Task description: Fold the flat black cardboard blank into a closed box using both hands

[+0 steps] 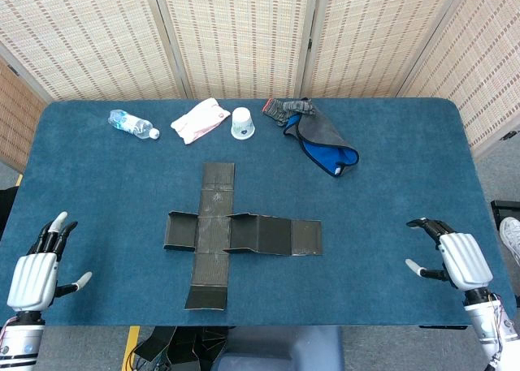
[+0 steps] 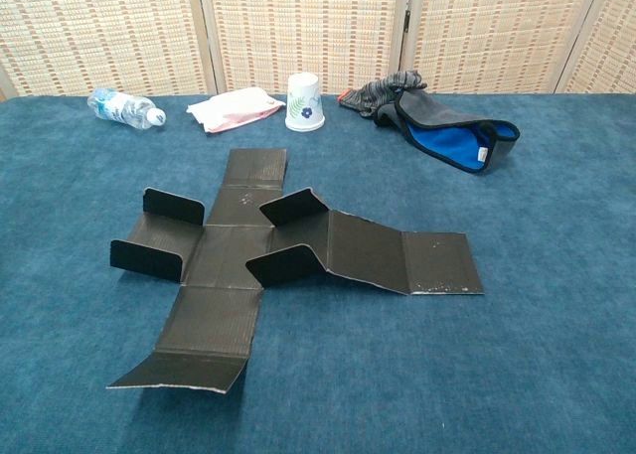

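Observation:
The black cardboard blank [image 1: 236, 234] lies unfolded in a cross shape at the middle of the blue table [image 1: 390, 192]. In the chest view the cardboard blank [image 2: 288, 260] shows small side flaps standing up at its left arm and near its centre. My left hand [image 1: 39, 264] hovers at the table's near left edge, fingers spread, holding nothing, well left of the blank. At the near right edge my right hand [image 1: 452, 256] is also empty with fingers apart, far right of the blank. Neither hand appears in the chest view.
Along the far side lie a plastic water bottle [image 1: 132, 125], a white-and-pink packet [image 1: 200, 120], an upturned paper cup [image 1: 242, 123] and a grey-and-blue cloth [image 1: 321, 133]. Woven screens [image 1: 244, 30] stand behind the table.

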`<state>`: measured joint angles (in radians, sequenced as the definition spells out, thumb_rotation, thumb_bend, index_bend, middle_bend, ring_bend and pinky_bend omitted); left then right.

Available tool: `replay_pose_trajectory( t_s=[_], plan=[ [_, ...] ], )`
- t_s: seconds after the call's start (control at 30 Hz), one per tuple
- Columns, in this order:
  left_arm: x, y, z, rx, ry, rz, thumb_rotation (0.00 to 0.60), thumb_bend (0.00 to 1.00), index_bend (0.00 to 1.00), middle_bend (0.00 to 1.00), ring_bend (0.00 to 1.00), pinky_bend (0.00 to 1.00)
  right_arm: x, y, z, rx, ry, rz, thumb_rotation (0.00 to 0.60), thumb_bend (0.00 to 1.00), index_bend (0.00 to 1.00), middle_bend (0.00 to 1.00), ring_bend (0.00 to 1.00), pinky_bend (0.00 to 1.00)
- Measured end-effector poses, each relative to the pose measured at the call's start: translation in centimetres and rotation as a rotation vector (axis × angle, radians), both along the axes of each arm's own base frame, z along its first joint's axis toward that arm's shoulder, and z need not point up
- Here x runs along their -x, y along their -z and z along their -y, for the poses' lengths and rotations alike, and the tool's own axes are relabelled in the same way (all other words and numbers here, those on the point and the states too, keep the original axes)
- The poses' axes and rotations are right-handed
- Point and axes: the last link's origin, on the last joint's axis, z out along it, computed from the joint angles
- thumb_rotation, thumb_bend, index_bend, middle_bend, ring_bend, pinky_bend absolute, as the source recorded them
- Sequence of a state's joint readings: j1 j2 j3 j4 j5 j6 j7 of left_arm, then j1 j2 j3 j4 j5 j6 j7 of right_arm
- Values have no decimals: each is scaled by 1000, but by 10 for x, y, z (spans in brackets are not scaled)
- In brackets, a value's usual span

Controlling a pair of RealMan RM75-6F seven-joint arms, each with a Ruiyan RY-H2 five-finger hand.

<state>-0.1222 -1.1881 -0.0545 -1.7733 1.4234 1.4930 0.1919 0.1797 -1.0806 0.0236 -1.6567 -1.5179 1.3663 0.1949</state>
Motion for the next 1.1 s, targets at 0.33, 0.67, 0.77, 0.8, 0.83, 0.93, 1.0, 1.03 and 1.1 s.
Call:
replay_pose_trajectory(
  t_s=[0.33, 0.67, 0.77, 0.8, 0.83, 0.93, 1.0, 1.03, 1.1],
  plan=[
    [-1, -1, 0, -5, 6, 3, 600, 65, 110, 1, 59, 281, -6, -2, 1, 17, -14, 9, 600, 142, 278, 300, 474, 574],
    [-1, -1, -1, -1, 15, 12, 600, 66, 110, 1, 59, 281, -30, 13, 17, -33, -3, -50, 600, 40, 62, 195, 754, 879],
    [-1, 0, 0, 3, 17, 13, 600, 65, 110, 1, 60, 281, -42, 24, 25, -90, 12, -76, 600, 3, 2, 158, 755, 887],
    [-1, 0, 0, 3, 17, 13, 600, 65, 110, 1, 60, 281, -47, 29, 29, -114, 17, -88, 600, 0, 0, 146, 755, 888],
    [0, 0, 0, 3, 16, 14, 600, 65, 110, 1, 59, 281, -51, 33, 32, -130, 19, -97, 600, 0, 0, 135, 755, 888],
    [1, 0, 1, 3, 16, 16, 600, 65, 110, 1, 59, 281, -67, 50, 43, -179, 25, -116, 600, 0, 0, 115, 755, 889],
    [1, 0, 2, 5, 17, 16, 600, 65, 110, 1, 59, 281, -78, 64, 50, -212, 28, -111, 600, 0, 0, 103, 755, 889],
    [1, 0, 2, 6, 19, 16, 600, 65, 110, 1, 59, 281, -84, 70, 53, -227, 30, -106, 600, 0, 0, 88, 755, 889],
    [1, 0, 2, 8, 20, 17, 600, 65, 110, 1, 59, 281, -95, 85, 59, -262, 34, -91, 600, 0, 0, 68, 755, 889]
  ],
)
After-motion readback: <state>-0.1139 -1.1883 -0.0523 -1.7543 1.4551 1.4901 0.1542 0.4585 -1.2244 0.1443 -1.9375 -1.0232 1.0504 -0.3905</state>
